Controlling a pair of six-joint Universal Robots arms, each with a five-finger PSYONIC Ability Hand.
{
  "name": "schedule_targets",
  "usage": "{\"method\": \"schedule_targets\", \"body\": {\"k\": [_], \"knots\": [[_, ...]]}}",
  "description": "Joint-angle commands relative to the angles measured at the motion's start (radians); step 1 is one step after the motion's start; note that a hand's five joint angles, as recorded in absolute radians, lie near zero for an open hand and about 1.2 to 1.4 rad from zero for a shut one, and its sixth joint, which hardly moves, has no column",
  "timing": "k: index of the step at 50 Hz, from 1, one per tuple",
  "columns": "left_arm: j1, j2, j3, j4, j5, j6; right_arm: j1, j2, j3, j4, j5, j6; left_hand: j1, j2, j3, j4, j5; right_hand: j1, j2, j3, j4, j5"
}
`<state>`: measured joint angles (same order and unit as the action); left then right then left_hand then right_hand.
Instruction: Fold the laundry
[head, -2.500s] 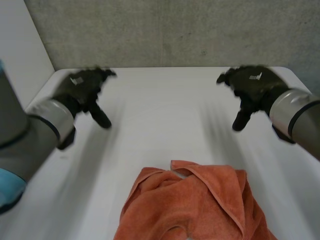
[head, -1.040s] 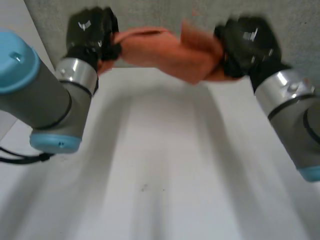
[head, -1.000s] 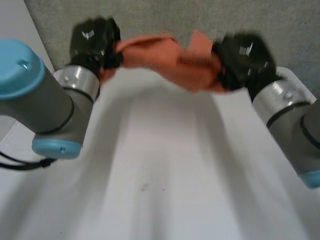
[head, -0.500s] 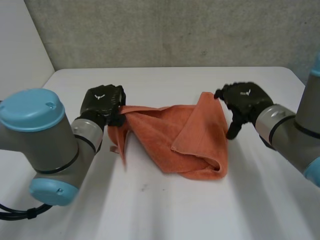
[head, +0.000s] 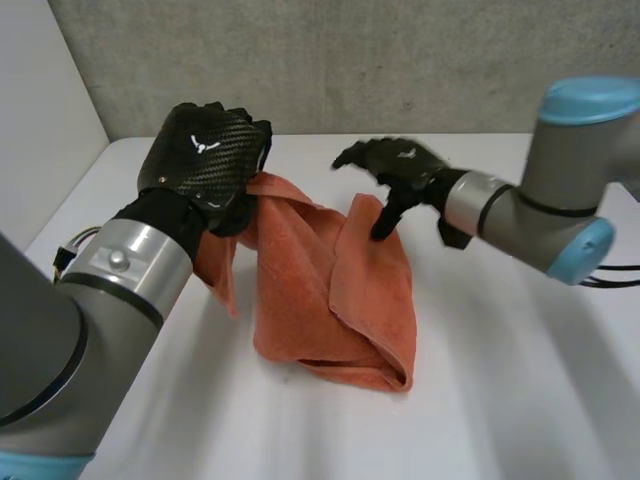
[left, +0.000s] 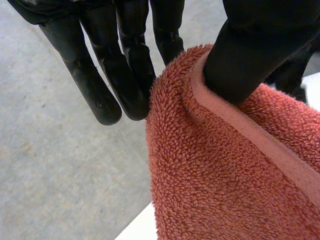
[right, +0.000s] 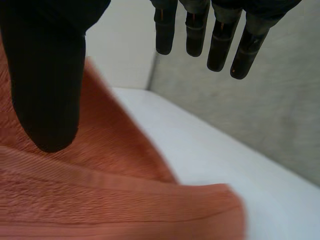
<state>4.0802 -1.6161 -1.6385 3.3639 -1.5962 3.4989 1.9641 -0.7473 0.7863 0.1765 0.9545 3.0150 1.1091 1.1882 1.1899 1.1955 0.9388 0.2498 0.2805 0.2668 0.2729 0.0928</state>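
Grips the orange towel (head: 340, 290) with the left hand (head: 205, 160), raised above the far left part of the white counter (head: 520, 350). Pinches a hemmed edge of the cloth between the thumb and the nearly straight fingers (left: 100, 95), as seen from the left wrist. Lets the rest hang from that grip down to the counter, draped in long loose folds and doubled over at the near end, around the middle of the surface. Holds the right hand (head: 395, 165) spread wide and relaxed just above the towel's raised far right fold, with nothing in its grasp. Points the thumb down at that fold; cannot tell whether touching or just clear of it. Stretches the other fingers out well apart from the cloth, toward the grey wall (head: 350, 60) behind the counter.
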Motion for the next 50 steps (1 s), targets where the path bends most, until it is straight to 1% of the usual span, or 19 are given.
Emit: {"method": "schedule_targets", "body": {"k": [1, 5, 6, 7, 8, 9, 10, 11, 14, 15, 17, 22, 27, 31, 33, 36, 37, 41, 50], "knots": [[0.000, 0.047, -0.035, -0.027, 0.039, 0.032, 0.065, 0.183, -0.186, 0.080, -0.079, 0.001, 0.287, 0.208, 0.206, 0.201, 0.283, 0.029, -0.002, 0.012, 0.006, 0.011], [0.000, 0.050, -0.038, -0.032, 0.039, 0.040, 0.093, 0.250, -0.243, 0.106, -0.092, 0.001, 0.287, 0.208, 0.206, 0.201, 0.283, 0.052, 0.022, 0.035, 0.029, 0.035], [0.002, 0.050, -0.038, -0.032, 0.039, 0.043, 0.104, 0.275, -0.278, 0.107, -0.079, 0.001, 0.287, 0.208, 0.206, 0.201, 0.283, 0.201, 0.170, 0.184, 0.178, 0.183], [0.003, 0.050, -0.037, -0.031, 0.039, 0.045, 0.105, 0.296, -0.316, 0.106, -0.062, 0.001, 0.287, 0.208, 0.206, 0.201, 0.283, 0.563, 0.532, 0.546, 0.539, 0.545], [0.009, 0.048, -0.035, -0.032, 0.039, 0.045, 0.105, 0.302, -0.337, 0.100, -0.051, 0.001, 0.287, 0.208, 0.206, 0.201, 0.283, 0.773, 0.742, 0.756, 0.749, 0.755], [0.012, 0.048, -0.035, -0.032, 0.039, 0.046, 0.105, 0.302, -0.337, 0.100, -0.051, 0.001, 0.287, 0.208, 0.206, 0.201, 0.283, 0.775, 0.744, 0.758, 0.752, 0.757], [0.014, 0.045, -0.034, -0.031, 0.039, 0.046, 0.105, 0.304, -0.357, 0.097, -0.033, 0.001, 0.287, 0.208, 0.206, 0.201, 0.283, 0.990, 0.959, 0.973, 0.967, 0.972], [0.017, 0.045, -0.032, -0.031, 0.039, 0.046, 0.105, 0.299, -0.414, 0.077, 0.071, 0.004, 0.287, 0.208, 0.206, 0.201, 0.283, 1.145, 1.114, 1.128, 1.122, 1.127], [0.052, 0.036, -0.027, -0.024, 0.039, 0.046, 0.110, 0.278, -0.453, 0.040, 0.211, 0.025, 0.287, 0.208, 0.206, 0.201, 0.283, 1.147, 1.116, 1.129, 1.123, 1.129], [0.065, 0.032, -0.024, -0.024, 0.039, 0.046, 0.102, 0.241, -0.458, 0.012, 0.289, 0.036, 0.287, 0.208, 0.206, 0.201, 0.283, 1.147, 1.116, 1.129, 1.123, 1.129], [0.106, 0.018, -0.021, -0.021, 0.039, 0.046, 0.093, 0.191, -0.446, -0.015, 0.343, 0.038, 0.287, 0.208, 0.206, 0.201, 0.283, 1.147, 1.116, 1.129, 1.123, 1.129], [0.164, -0.048, -0.001, -0.015, 0.039, 0.046, 0.061, 0.036, -0.313, -0.051, 0.365, 0.009, 0.287, 0.208, 0.206, 0.201, 0.283, 1.147, 1.116, 1.129, 1.123, 1.129], [0.172, -0.113, 0.025, -0.009, 0.038, 0.043, 0.018, -0.221, -0.026, -0.052, 0.365, -0.134, 0.287, 0.208, 0.206, 0.201, 0.283, 1.147, 1.116, 1.129, 1.123, 1.129], [0.172, -0.165, 0.034, 0.021, 0.035, 0.045, 0.015, -0.323, 0.100, -0.049, 0.374, -0.214, 0.287, 0.208, 0.206, 0.201, 0.283, 1.147, 1.116, 1.129, 1.123, 1.129], [0.172, -0.174, 0.032, 0.029, 0.033, 0.046, 0.018, -0.440, 0.255, -0.017, 0.400, -0.335, 0.287, 0.208, 0.206, 0.201, 0.283, 1.147, 1.116, 1.129, 1.123, 1.129], [0.172, -0.211, 0.025, 0.035, 0.032, 0.048, 0.022, -0.523, 0.376, 0.089, 0.441, -0.419, 0.287, 0.208, 0.206, 0.201, 0.283, 1.147, 1.116, 1.129, 1.123, 1.129], [0.172, -0.217, 0.023, 0.034, 0.033, 0.048, 0.024, -0.530, 0.425, 0.151, 0.458, -0.451, 0.287, 0.208, 0.206, 0.201, 0.283, 1.147, 1.116, 1.129, 1.123, 1.129], [0.169, -0.254, 0.019, 0.029, 0.033, 0.048, 0.033, -0.512, 0.487, 0.244, 0.477, -0.501, 0.287, 0.208, 0.206, 0.201, 0.283, 1.147, 1.116, 1.129, 1.123, 1.129], [0.167, -0.343, 0.022, 0.029, 0.033, 0.057, 0.039, -0.293, 0.475, 0.262, 0.481, -0.524, 0.287, 0.208, 0.206, 0.201, 0.283, 1.147, 1.116, 1.129, 1.123, 1.129]]}}
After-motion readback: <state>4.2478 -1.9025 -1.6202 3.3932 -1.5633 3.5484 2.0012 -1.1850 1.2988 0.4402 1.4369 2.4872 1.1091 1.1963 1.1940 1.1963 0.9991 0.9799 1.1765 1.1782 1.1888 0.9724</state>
